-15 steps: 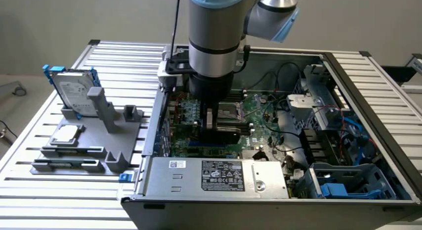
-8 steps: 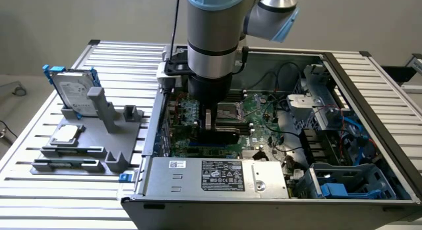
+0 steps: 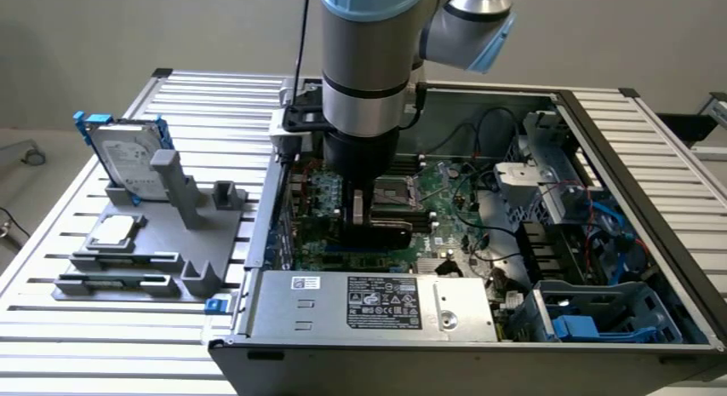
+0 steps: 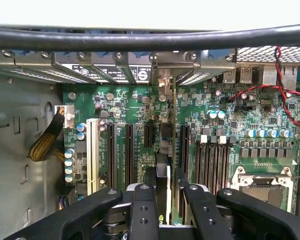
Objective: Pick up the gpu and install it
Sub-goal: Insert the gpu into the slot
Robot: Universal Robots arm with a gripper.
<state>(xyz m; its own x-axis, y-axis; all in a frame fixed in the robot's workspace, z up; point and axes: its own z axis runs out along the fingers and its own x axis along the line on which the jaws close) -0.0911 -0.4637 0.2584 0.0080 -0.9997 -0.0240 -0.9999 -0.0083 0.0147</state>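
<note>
The arm reaches down into the open computer case [image 3: 636, 157], which lies on the slatted metal surface [image 3: 114, 328]. In the exterior view the tool [image 3: 361, 210] is low over the main board [image 3: 449, 192], and under it shows the black cover of the gpu [image 3: 386, 236]. How the fingers sit on the card is hard to make out from that side.

The wrist view settles this. The tool [image 4: 162, 192] is opening around the gpu [image 4: 164, 145]: one black finger is on each side of the card, which is seen edge-on. The card stands upright over the main board [image 4: 214, 115], in line with the long black slots [image 4: 111, 150]. Its metal end bracket [image 4: 164, 80] is up against the row of openings in the case's rear wall. Whether its lower edge is fully down in a slot I cannot tell. The same view shows red wires [image 4: 284, 100], the processor socket [image 4: 262, 180] and a thick black cable [image 4: 140, 37] running across.

The exterior view takes in what stands outside the case. On its left is a grey holder [image 3: 182, 200] carrying a silver hard drive [image 3: 123, 157] with blue rails and a small square chip [image 3: 114, 230], and in the near corner of the case sits the power supply box [image 3: 375, 302].
</note>
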